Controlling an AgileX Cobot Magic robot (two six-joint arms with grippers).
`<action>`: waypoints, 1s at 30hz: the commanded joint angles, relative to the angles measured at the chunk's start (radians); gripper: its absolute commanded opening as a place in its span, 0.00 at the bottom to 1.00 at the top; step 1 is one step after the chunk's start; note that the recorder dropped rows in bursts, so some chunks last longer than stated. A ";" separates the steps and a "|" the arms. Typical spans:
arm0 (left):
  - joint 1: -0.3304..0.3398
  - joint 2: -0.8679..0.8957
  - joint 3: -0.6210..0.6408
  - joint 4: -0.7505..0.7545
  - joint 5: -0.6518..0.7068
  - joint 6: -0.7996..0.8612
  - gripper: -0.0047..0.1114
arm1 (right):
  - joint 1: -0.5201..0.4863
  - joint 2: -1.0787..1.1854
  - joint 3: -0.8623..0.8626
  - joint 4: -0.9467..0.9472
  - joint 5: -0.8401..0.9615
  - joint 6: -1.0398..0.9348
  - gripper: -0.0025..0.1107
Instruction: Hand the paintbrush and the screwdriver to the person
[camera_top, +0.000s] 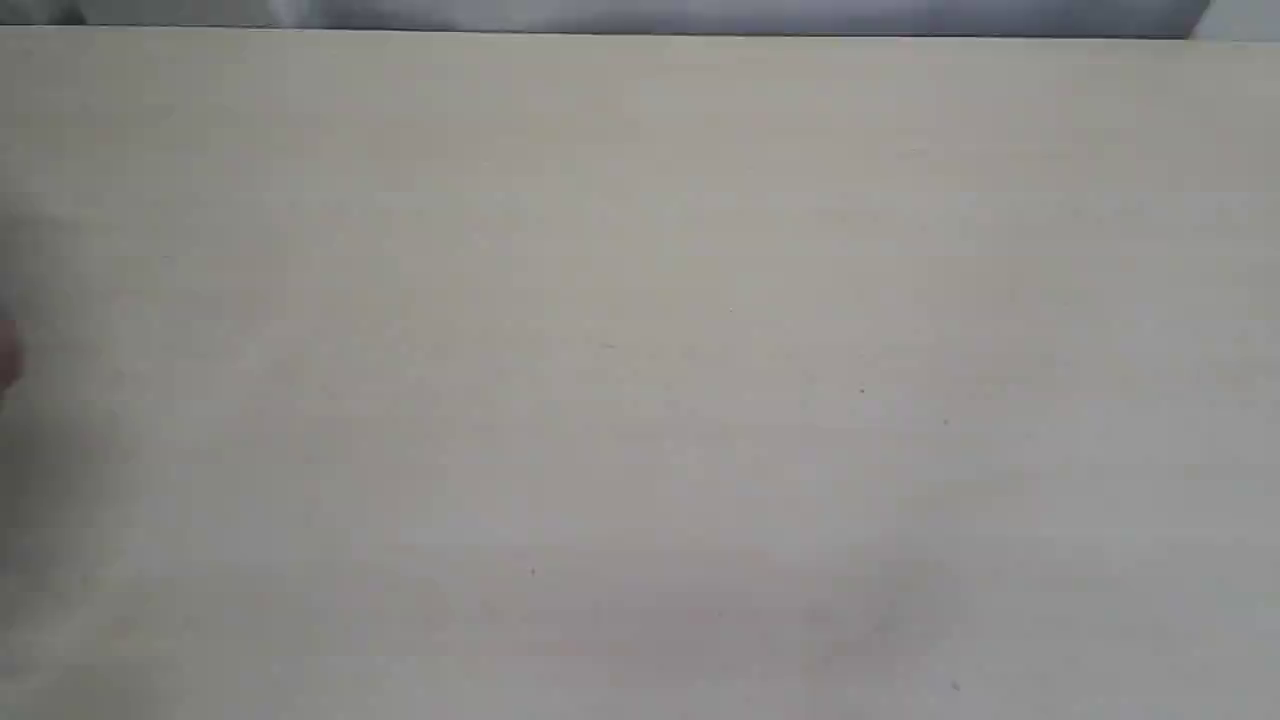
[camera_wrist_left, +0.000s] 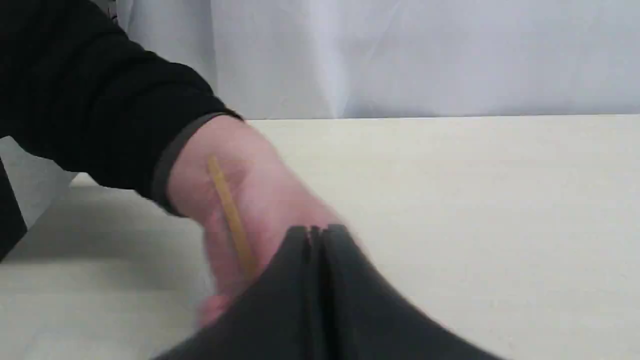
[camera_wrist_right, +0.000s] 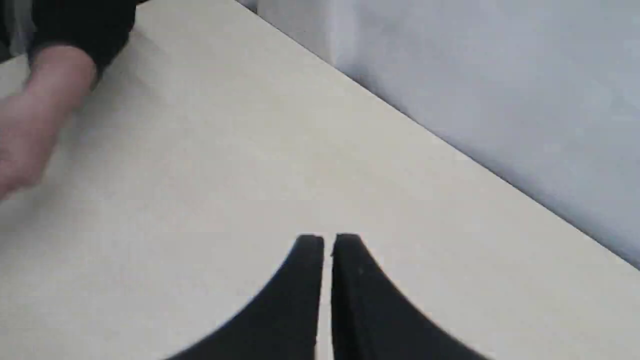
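Note:
The person's hand (camera_wrist_left: 250, 200), bare and coming out of a dark sleeve, hovers over the table just beyond my left gripper (camera_wrist_left: 316, 231). That gripper is shut, with nothing showing between its fingers. A narrow light wooden strip (camera_wrist_left: 230, 215) lies across the palm; it looks like the paintbrush's handle seen edge-on, and its bristles and metal band do not show. In the right wrist view the hand (camera_wrist_right: 35, 115) is blurred and far from my right gripper (camera_wrist_right: 327, 240), which is shut and holds nothing. The screwdriver is out of view. The exterior view shows only a sliver of the hand (camera_top: 5, 350).
The pale table (camera_top: 640, 380) fills the exterior view, and neither arm appears in it. A grey-white curtain (camera_wrist_left: 425, 55) hangs behind the table's far edge (camera_wrist_right: 450, 145).

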 joint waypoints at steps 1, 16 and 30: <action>-0.008 -0.002 0.002 -0.002 -0.006 -0.002 0.04 | -0.001 -0.128 0.095 -0.048 0.047 0.005 0.06; -0.008 -0.002 0.002 -0.004 -0.006 -0.002 0.04 | -0.001 -0.751 0.580 -0.148 0.029 0.176 0.06; -0.008 -0.002 0.002 -0.004 -0.006 -0.002 0.04 | -0.001 -1.121 0.792 0.007 0.040 0.184 0.06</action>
